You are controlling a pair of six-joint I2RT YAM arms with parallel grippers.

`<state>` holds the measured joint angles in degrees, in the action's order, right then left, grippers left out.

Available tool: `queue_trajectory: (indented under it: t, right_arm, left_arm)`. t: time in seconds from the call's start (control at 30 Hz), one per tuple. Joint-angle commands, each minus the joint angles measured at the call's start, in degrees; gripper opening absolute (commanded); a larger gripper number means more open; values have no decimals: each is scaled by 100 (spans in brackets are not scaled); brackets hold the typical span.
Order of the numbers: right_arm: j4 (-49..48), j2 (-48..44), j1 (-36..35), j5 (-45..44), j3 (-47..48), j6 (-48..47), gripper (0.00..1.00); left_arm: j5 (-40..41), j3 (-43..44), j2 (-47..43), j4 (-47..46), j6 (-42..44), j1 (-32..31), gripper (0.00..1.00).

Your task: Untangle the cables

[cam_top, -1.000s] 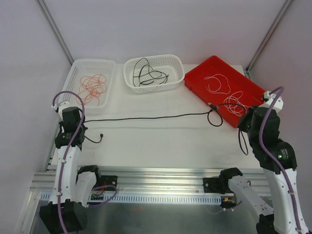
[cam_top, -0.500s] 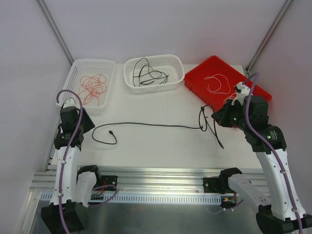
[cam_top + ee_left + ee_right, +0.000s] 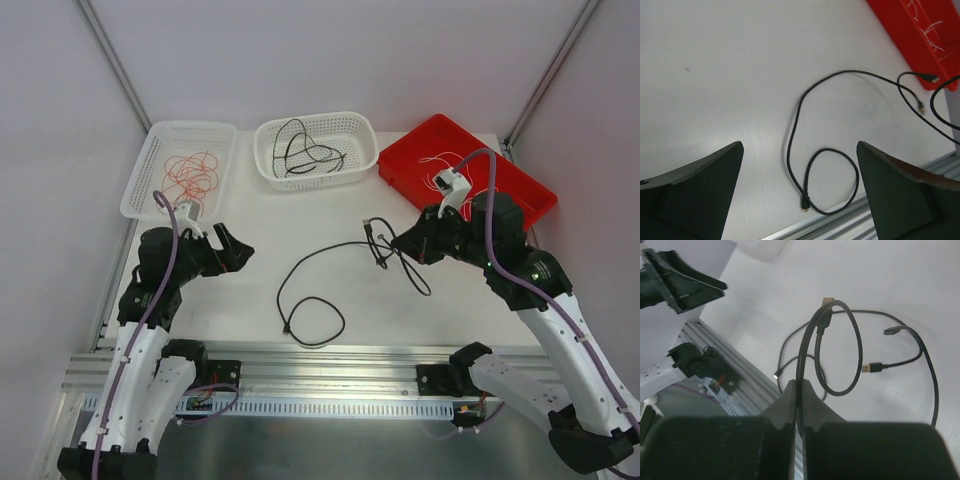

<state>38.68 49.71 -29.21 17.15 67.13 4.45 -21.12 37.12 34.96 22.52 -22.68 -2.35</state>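
Two black cords (image 3: 789, 150), judging by the four plugs seen in the right wrist view, lie crossed on the surface (image 3: 300, 205) between the hands. The right hand (image 3: 402, 243) is pressed together on one strand, pinching it at the fingertips. A loop rises ahead of this hand, and the slack trails beneath it and away to its left. The left hand (image 3: 236, 250) is spread wide and holds nothing. It hovers over the surface, with a coiled cord end lying directly ahead of it.

Step in hand: separating the last loose cords. Sorted cables already rest beyond the hands: red-orange wires (image 3: 190, 178) in a white basket (image 3: 150, 150), black cords in a second basket (image 3: 270, 165), and white wires (image 3: 445, 160) in a red tray (image 3: 400, 165).

Next move: the left hand should descend onto the coiled end ahead of it and close. The hands should then draw apart to pull the crossing open. Slip risk is high, because the cord is thin.
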Motion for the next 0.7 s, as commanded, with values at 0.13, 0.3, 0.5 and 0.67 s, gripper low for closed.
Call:
queue_trajectory:
  t: [0.13,0.3,0.5,0.67]
  right_arm:
    - [-1652,-68,-67,1519,555,565,1]
    - [-1424,73,-67,1186,845,522,1]
    - [-1802,223,-102,1432,520,706,1]
    - [-1890,258,-313,1073,144,610,1]
  left_arm:
    - [-436,-161,309,-1065,-1019,-1012,97]
    - [-182,-205,529,-1750,-1353,-1935,97]
    - [284,-153,643,-2417,-1345,-2865,98]
    - [495,66,976,-2911,-1625,-3535,99]
